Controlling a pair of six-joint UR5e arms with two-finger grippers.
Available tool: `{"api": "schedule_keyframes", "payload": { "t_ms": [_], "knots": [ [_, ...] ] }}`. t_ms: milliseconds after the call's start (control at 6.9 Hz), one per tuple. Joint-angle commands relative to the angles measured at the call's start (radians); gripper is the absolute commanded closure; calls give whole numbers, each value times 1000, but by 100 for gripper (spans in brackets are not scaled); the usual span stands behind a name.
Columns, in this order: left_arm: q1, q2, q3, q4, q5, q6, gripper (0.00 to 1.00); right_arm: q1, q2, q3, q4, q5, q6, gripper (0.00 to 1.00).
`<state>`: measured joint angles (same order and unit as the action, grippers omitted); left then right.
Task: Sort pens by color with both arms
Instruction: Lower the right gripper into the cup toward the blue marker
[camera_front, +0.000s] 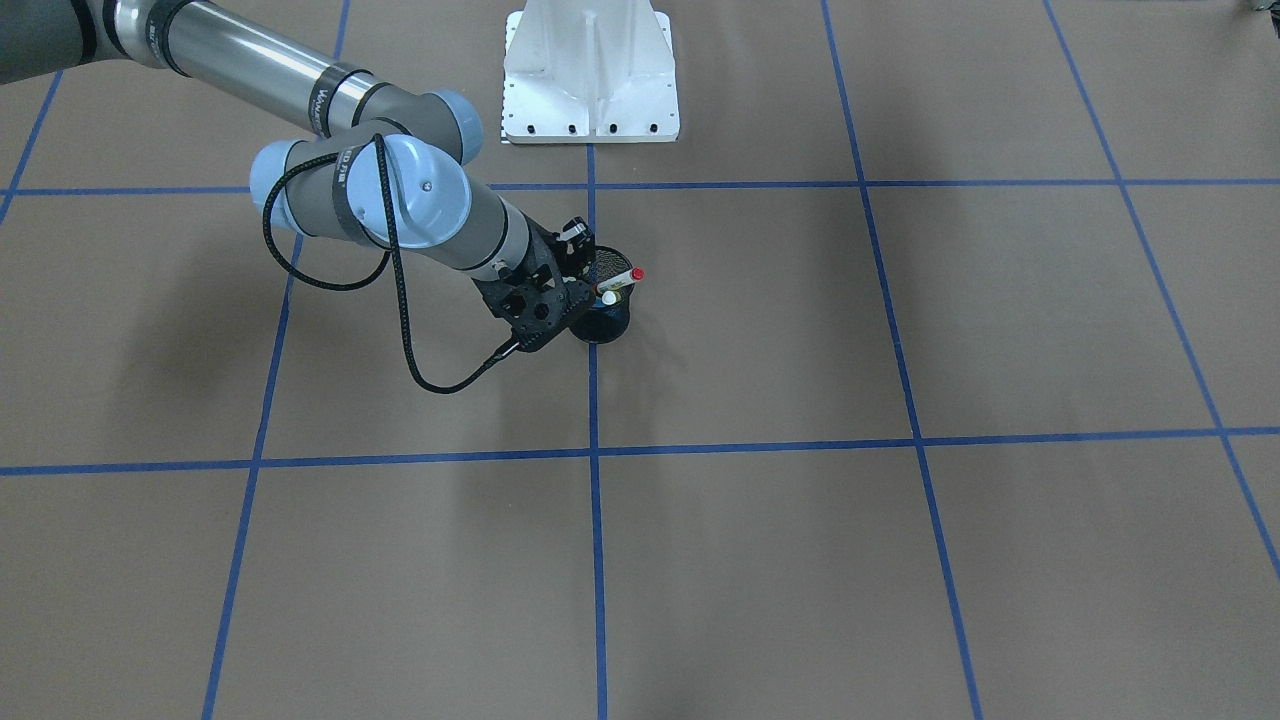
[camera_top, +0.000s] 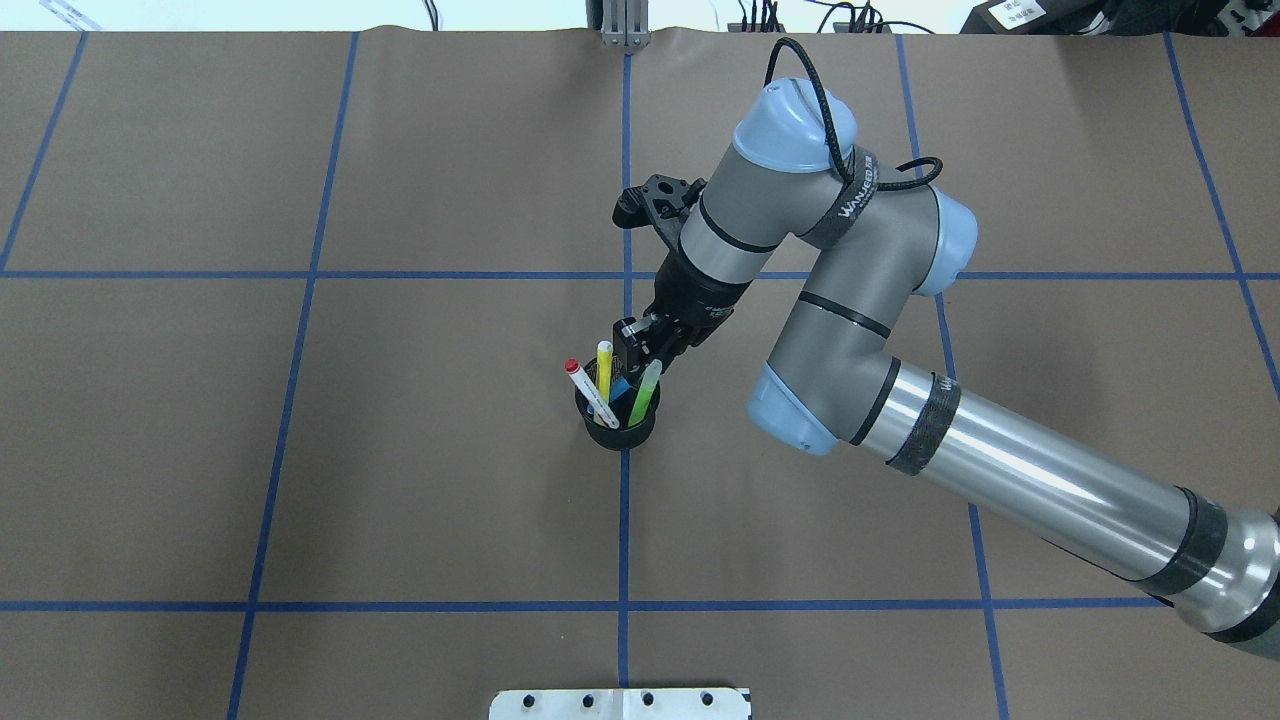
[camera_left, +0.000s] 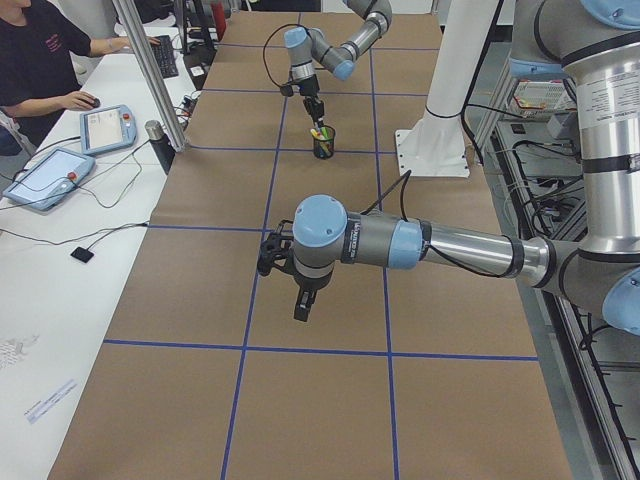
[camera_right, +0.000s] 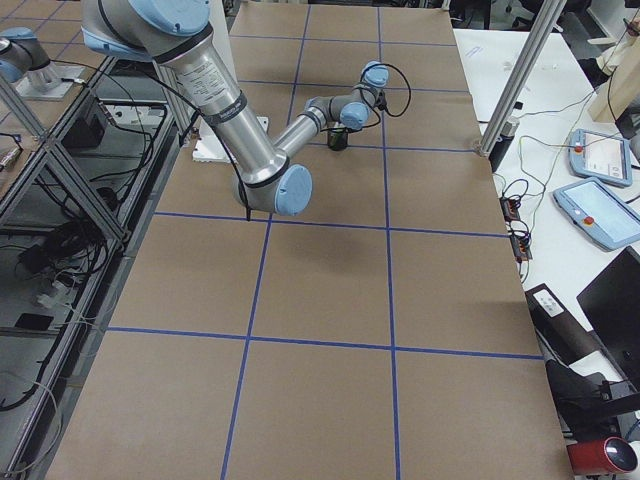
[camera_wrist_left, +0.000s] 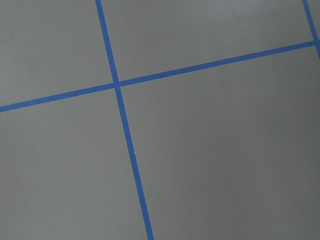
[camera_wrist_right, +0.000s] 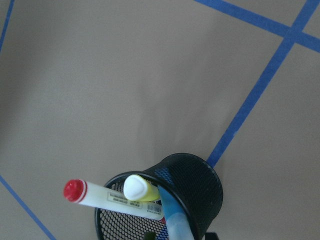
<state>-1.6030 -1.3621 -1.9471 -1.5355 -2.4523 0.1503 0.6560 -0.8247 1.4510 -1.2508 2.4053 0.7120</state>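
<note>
Hovering just over black mesh cup (camera_top: 620, 436) of red-capped, yellow, green, blue pens (camera_top: 604, 368) at counter (camera_top: 400, 450) centre, right pincer (camera_top: 648, 355): spread or pressed, can't tell. Left pincer (camera_left: 301, 305) hangs above counter well apart, can't tell either.

Flat table covered in brown paper (camera_top: 300, 450), ruled into large squares by blue tape lines (camera_top: 420, 606). Standing upright on one crosswise tape line, a small round black wire-mesh cup (camera_top: 620, 435). Along that same line, well apart from the cup toward the robot, a white metal base block (camera_front: 590, 75).
</note>
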Motion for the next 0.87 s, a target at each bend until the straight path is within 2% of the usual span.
{"api": "schedule_keyframes", "payload": {
  "t_ms": [0, 435, 725],
  "knots": [
    [0, 0, -3, 0, -1, 0, 1, -4, 4, 0, 4, 0, 33, 60],
    [0, 11, -6, -2, -1, 2, 1, -6, 5, 2, 4, 0, 35, 60],
    [0, 12, -6, -3, -1, 2, 1, -6, 7, 2, 4, 0, 35, 67]
  ]
}}
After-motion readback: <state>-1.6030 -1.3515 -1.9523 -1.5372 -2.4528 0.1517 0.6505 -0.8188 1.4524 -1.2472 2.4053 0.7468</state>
